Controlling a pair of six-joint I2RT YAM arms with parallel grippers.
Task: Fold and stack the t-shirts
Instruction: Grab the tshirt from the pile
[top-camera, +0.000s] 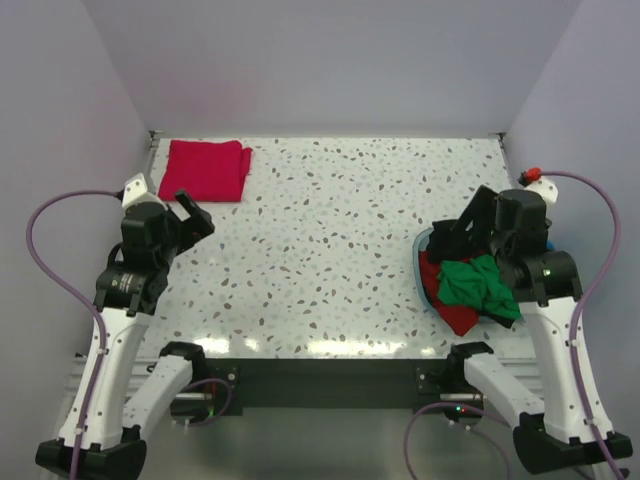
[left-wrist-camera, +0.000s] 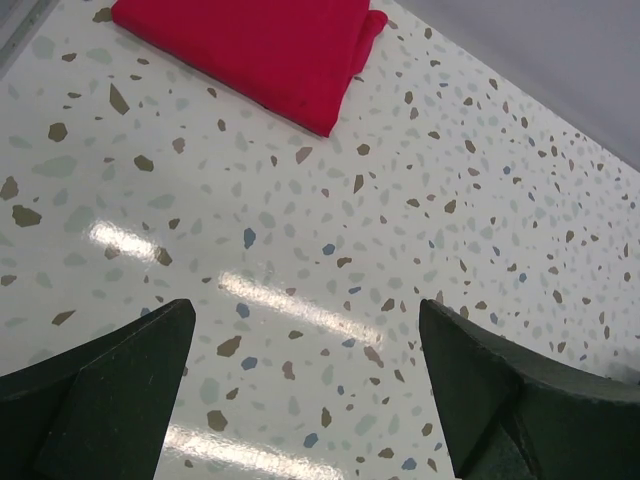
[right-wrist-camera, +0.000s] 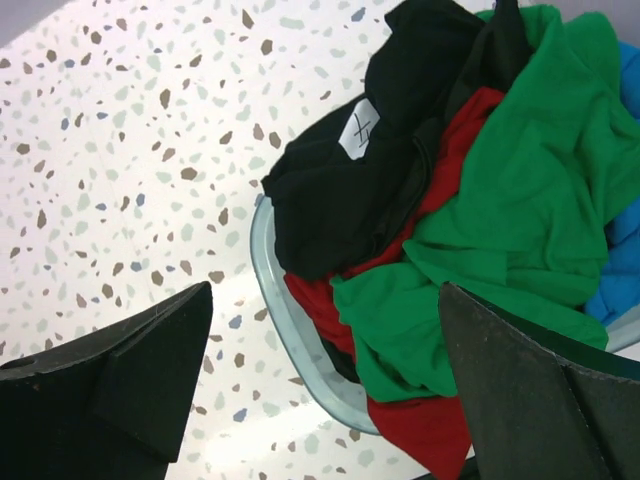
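Left fingers (left-wrist-camera: 110, 390), right fingers (right-wrist-camera: 130, 380) spread apart, empty; crimson t-shirt (top-camera: 205, 170) folded flat; green t-shirt (right-wrist-camera: 530, 190) crumpled atop basket (right-wrist-camera: 272, 290).

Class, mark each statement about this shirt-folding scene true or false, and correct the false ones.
1. The crimson t-shirt lies folded at the far left corner of the table. True.
2. The green t-shirt lies spread flat on the table. False: it sits crumpled in the basket.
3. The left gripper holds the crimson t-shirt. False: it is open and empty, apart from that shirt.
4. A black t-shirt lies in the basket beside the green one. True.
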